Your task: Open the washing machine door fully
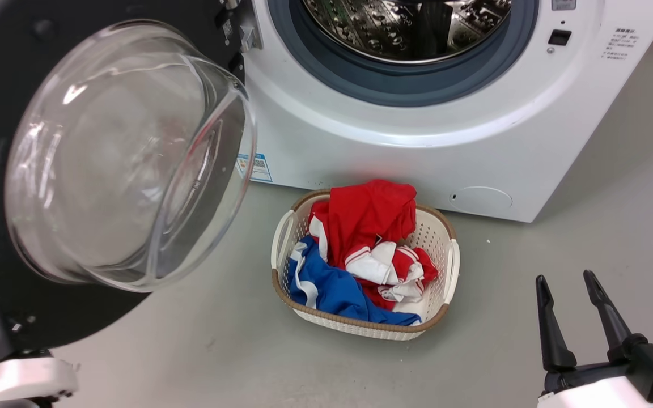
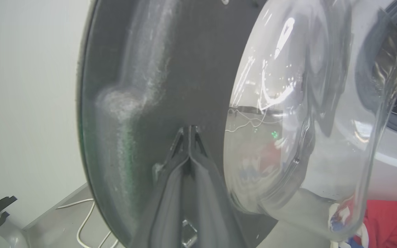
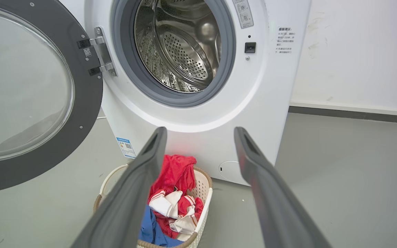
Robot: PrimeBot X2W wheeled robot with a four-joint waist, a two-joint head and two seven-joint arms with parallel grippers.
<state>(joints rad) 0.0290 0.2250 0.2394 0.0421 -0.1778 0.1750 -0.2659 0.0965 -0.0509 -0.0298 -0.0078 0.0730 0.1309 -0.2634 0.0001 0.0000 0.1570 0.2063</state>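
The washing machine door (image 1: pixel 122 153) stands swung wide on its hinge, left of the opening, its glass bowl bulging outward and the steel drum (image 3: pixel 181 44) exposed. The left gripper (image 2: pixel 190 132) is clenched, its 2 fingers pressed together with their tips at the door's dark inner ring beside the bowl. The right gripper (image 3: pixel 200 132) hangs released, fingers spread, near a laundry basket (image 1: pixel 448 266) of red, white and blue clothes (image 1: pixel 369 218).

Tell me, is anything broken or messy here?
Nothing looks broken or spilled. The door stands wide open, and the clothes are heaped up but stay inside the basket. Only the wall has a few faint scuffs.
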